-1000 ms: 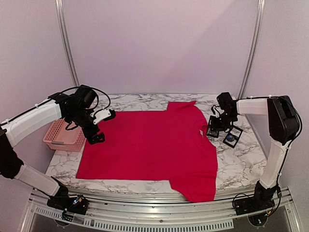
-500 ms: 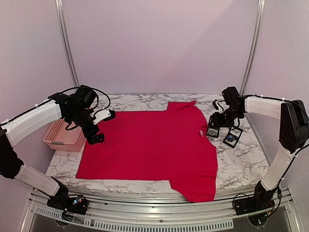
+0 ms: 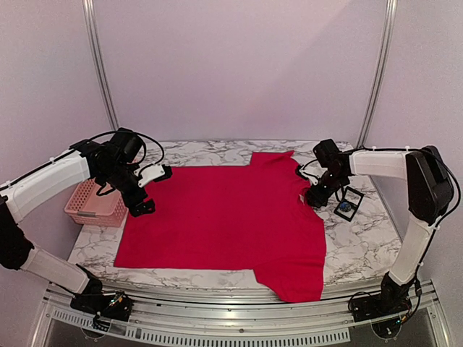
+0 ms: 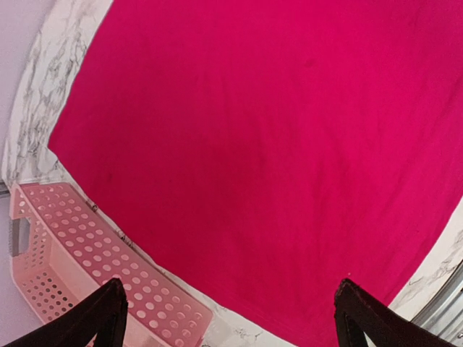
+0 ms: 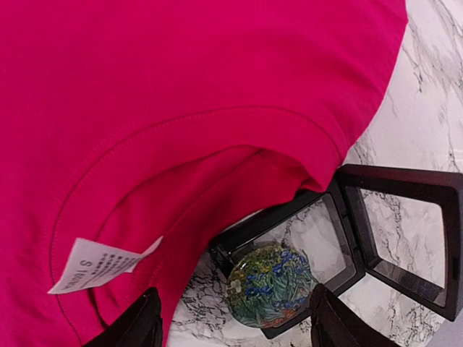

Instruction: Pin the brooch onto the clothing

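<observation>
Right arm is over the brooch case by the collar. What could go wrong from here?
1. The collar of the T-shirt drapes over the black case edge beside the brooch; the open right fingers could pinch fabric too.
2. Nothing holds the black case down, so it may slide or lift with the brooch.
3. The left fingers hang open above the T-shirt's edge, holding nothing, so the cloth could shift during pinning.
</observation>
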{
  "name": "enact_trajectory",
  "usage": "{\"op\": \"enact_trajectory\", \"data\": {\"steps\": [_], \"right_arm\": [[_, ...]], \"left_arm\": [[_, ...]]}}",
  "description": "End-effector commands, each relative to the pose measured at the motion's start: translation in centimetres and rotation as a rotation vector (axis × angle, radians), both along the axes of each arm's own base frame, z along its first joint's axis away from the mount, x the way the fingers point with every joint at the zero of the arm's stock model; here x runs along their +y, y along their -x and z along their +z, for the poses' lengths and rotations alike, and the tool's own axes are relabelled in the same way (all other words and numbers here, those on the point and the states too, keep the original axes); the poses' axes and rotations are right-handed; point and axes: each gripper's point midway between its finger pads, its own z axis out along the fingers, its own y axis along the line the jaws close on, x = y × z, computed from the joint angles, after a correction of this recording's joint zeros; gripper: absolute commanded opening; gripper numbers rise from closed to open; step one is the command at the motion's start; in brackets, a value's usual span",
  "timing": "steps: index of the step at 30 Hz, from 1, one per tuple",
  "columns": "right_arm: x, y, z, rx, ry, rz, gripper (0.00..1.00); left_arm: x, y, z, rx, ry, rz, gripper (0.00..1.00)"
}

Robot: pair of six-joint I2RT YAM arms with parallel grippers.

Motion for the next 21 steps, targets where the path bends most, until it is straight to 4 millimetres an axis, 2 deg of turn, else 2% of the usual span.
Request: {"op": "enact_trajectory", "data": {"steps": [1,5,8,13,18,21], "right_arm": [[-1.7,-0.6,-1.7,0.009,0.112,0.035,0.68],[-2.3,-1.5,-2.0,-0.003,0.106,0.031,0.68],[-2.1,-1.8,-2.1,-0.003,0.089,0.046,0.66],[-2.0,-1.0,-3.2,0.051,0.083,0.059,0.49],[-2.3,-1.0,-2.8,0.056,0.071,0.043,0.38],[-2.3,-1.1,-2.2,0.051,0.071,0.038,0.28]], "left_arm": [[-0.1,0.5,0.0,-0.007,0.0,-0.018,1.0],[-0.1,0.6,0.0,-0.008,0.002,-0.022,1.0],[-0.1,0.6,-0.1,-0.002,0.001,-0.023,1.0],[0.0,0.6,0.0,-0.003,-0.003,-0.021,1.0],[0.1,0.6,0.0,-0.003,-0.009,-0.023,1.0],[0.0,0.6,-0.2,0.003,-0.008,-0.024,1.0]]}}
